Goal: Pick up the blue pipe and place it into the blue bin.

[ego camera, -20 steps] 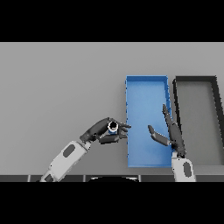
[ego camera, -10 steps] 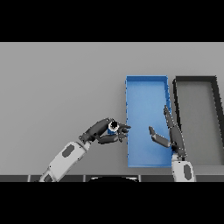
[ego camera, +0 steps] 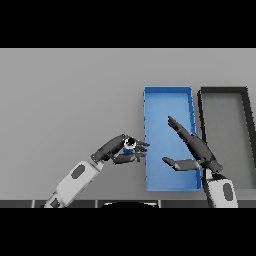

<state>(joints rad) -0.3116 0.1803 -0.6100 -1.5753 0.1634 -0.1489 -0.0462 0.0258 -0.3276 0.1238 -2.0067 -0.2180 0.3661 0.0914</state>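
Blue pipe (ego camera: 129, 146), white-rimmed end. Blue bin (ego camera: 167, 93); black bin (ego camera: 223, 90), grey inside. Grey surface (ego camera: 70, 100); both hands dark.

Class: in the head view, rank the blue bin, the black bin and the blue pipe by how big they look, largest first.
1. and 2. The blue bin and the black bin look alike in size; the black one runs to the picture's edge, so I won't rank them.
3. The blue pipe, small, held in the left hand.
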